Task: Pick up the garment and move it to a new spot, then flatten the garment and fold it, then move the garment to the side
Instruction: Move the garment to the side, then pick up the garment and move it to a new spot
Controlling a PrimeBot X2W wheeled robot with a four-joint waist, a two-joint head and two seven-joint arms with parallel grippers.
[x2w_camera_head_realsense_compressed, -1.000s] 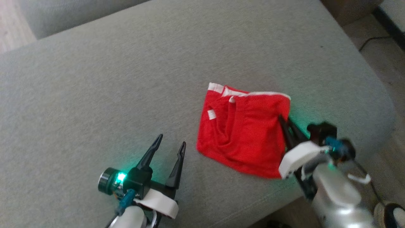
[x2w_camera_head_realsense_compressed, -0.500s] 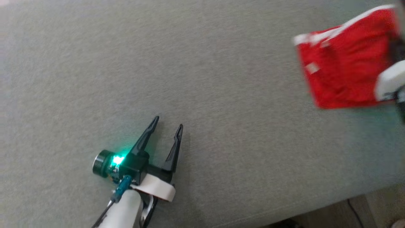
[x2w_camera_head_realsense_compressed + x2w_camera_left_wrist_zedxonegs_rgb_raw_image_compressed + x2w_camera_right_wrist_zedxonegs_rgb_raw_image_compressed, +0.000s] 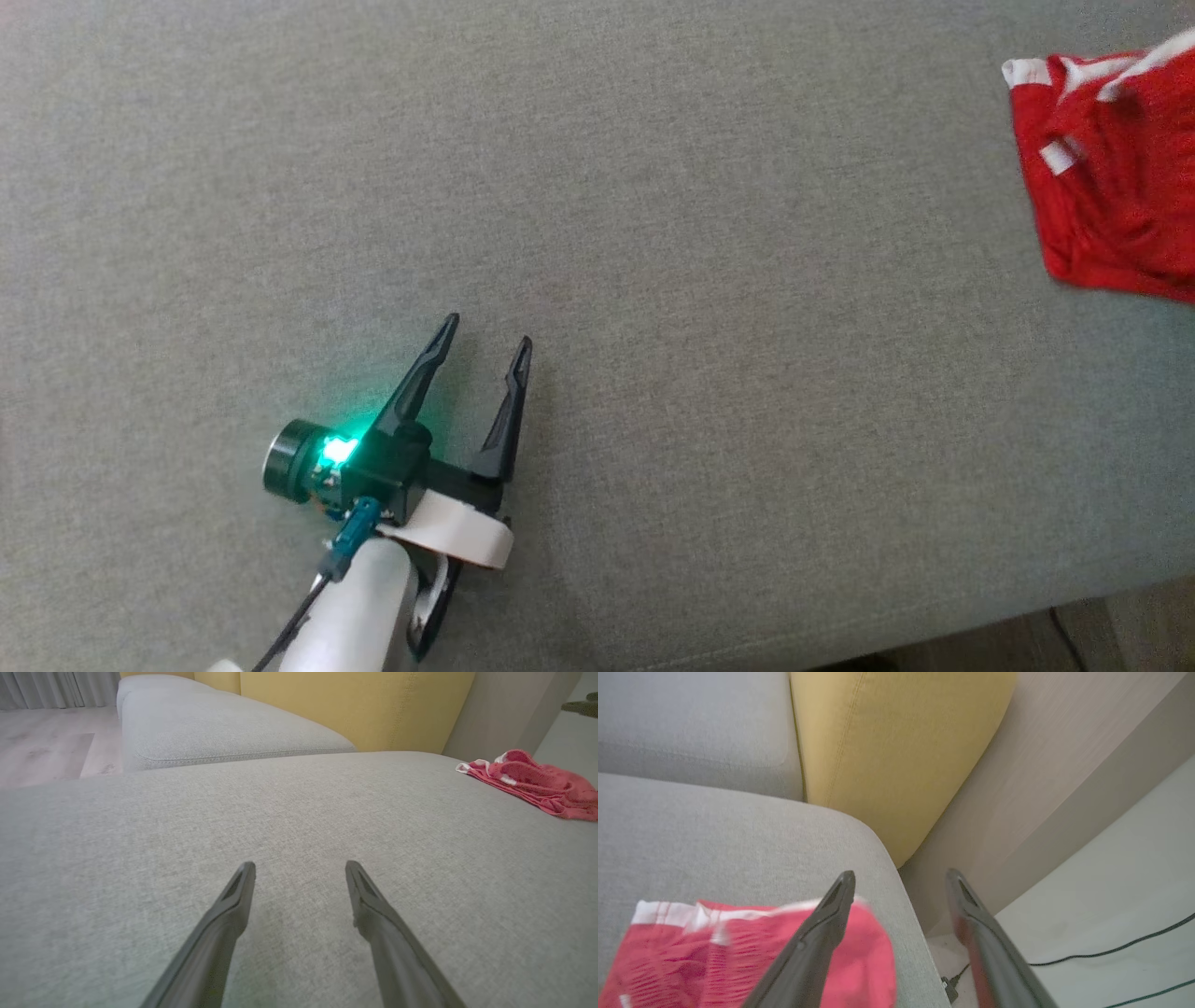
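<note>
Garment (image 3: 1116, 168), red with white trim: one, lying rumpled near the right corner of the grey seat cushion (image 3: 653, 233). Left gripper (image 3: 490, 331): one, fingers spread and empty, low over bare cushion, well apart from the garment. Right gripper (image 3: 901, 874): one, fingers spread with nothing between them, above the garment's edge and the cushion corner. Yellow back cushion (image 3: 887, 742): one. Change: a second ago the right gripper was pinching the garment's right edge; it has since let go. The head camera has turned.
</note>
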